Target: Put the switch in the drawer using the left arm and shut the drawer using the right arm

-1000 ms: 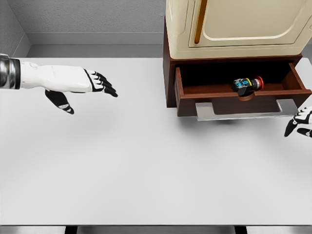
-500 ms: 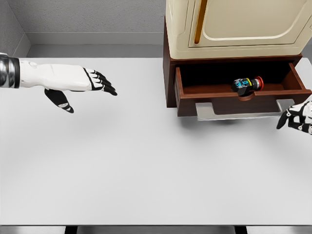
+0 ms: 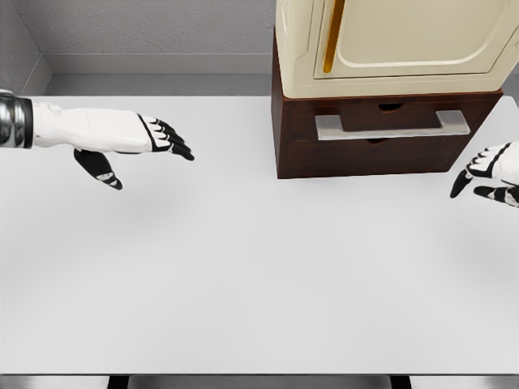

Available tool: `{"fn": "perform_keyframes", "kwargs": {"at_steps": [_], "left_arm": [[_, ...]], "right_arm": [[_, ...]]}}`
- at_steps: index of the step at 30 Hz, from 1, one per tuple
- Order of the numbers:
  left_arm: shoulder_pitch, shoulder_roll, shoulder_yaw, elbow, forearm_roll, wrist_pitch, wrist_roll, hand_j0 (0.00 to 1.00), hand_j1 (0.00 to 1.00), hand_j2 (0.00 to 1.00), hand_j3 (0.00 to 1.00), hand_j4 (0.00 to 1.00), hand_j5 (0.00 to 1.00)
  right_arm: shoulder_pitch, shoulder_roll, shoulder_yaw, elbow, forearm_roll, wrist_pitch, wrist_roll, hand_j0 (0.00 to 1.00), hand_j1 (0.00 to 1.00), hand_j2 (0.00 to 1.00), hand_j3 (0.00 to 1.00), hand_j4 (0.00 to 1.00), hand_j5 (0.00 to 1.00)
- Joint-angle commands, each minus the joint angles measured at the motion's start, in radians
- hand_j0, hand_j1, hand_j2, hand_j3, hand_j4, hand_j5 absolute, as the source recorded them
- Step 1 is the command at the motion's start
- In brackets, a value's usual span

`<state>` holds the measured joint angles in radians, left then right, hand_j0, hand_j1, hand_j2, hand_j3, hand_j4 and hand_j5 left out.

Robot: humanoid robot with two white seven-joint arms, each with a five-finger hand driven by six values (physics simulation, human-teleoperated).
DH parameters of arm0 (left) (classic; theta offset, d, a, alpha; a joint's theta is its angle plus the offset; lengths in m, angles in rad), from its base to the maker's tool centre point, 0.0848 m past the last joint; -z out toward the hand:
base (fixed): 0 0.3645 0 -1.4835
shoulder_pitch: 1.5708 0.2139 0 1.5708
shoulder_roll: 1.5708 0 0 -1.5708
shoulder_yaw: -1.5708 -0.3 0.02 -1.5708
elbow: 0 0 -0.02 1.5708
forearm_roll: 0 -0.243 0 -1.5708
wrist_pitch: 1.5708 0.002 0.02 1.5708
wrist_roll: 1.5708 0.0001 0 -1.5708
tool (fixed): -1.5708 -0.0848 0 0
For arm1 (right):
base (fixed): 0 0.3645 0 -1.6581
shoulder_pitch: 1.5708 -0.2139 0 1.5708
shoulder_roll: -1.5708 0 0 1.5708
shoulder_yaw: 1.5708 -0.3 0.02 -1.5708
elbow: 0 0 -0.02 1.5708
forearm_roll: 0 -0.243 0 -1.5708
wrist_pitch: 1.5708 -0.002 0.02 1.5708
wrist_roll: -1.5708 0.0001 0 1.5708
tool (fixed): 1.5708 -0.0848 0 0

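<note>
**Drawer shut, switch hidden inside**

On the white table (image 3: pixel 243 275) the left hand (image 3: pixel 150 138) hovers with fingers extended, holding nothing. The right hand (image 3: pixel 486 172), loosely spread and empty, hangs just beside the drawer (image 3: pixel 381 146). The drawer front sits flush in the brown cabinet (image 3: pixel 284 154); its rigid metal handle (image 3: pixel 392 124) looks the best place to grip. The switch is not visible, presumably inside.

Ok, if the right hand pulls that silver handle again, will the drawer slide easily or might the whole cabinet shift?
The drawer probably glides easily: it sits flush in the brown base. The handle looks like a rigid metal bar, likely smooth, so fingers may slip. The cream cabinet on top looks bulky, so it likely stays put.
</note>
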<state>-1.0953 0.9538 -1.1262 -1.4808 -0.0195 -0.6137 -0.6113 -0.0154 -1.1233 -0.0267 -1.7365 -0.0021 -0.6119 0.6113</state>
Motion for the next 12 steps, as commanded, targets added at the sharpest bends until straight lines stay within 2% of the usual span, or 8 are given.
{"fn": "perform_keyframes", "kwargs": {"at_steps": [1,2,3,4,12], "left_arm": [[0.0,0.0,0.0,0.025,0.006,0.003,0.0,1.0,1.0,1.0,1.0,1.0,1.0],[0.0,0.0,0.0,0.028,0.006,0.003,0.0,1.0,1.0,1.0,1.0,1.0,1.0],[0.0,0.0,0.0,0.031,0.006,0.003,0.0,1.0,1.0,1.0,1.0,1.0,1.0],[0.0,0.003,0.0,0.033,0.007,0.003,0.0,1.0,1.0,1.0,1.0,1.0,1.0],[0.002,0.005,0.0,0.033,0.01,0.003,0.0,1.0,1.0,1.0,1.0,1.0,1.0]], "right_arm": [[0.0,0.0,0.07,0.0,0.002,0.001,0.0,0.53,0.53,0.53,0.53,0.53,0.53],[0.0,0.0,0.071,0.0,0.002,0.001,0.0,0.53,0.53,0.53,0.53,0.53,0.53],[-0.001,0.0,0.082,-0.001,0.002,0.001,0.0,0.6,0.6,0.6,0.6,0.6,0.6],[-0.002,0.0,0.087,-0.017,0.004,0.001,0.0,1.0,1.0,1.0,1.0,1.0,1.0],[-0.006,0.0,0.13,-0.021,0.002,0.001,0.0,1.0,1.0,1.0,1.0,1.0,1.0]]}}
